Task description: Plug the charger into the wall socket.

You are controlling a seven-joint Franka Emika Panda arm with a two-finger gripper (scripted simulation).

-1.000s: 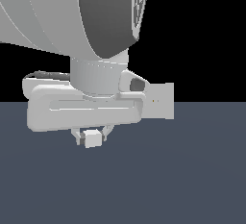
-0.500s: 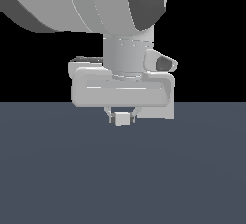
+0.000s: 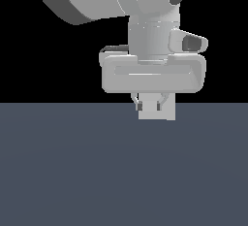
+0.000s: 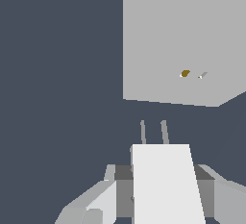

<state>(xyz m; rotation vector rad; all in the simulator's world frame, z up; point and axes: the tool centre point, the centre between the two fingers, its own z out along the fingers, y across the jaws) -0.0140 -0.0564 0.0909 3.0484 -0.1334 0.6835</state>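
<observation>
The charger (image 3: 156,112) in the exterior view is a small plain off-white block, clamped between the fingertips of the claw (image 3: 148,105) just above the dark floor (image 3: 72,171); the arm hides most else.

In the wrist view the charger (image 4: 166,182) shows a pale flat face, gripped on both sides, with two thin prongs (image 4: 153,131) pointing straight ahead of the claw toward the wall socket (image 4: 168,40), a light-grey panel with small dots, standing apart beyond the prong tips.
</observation>
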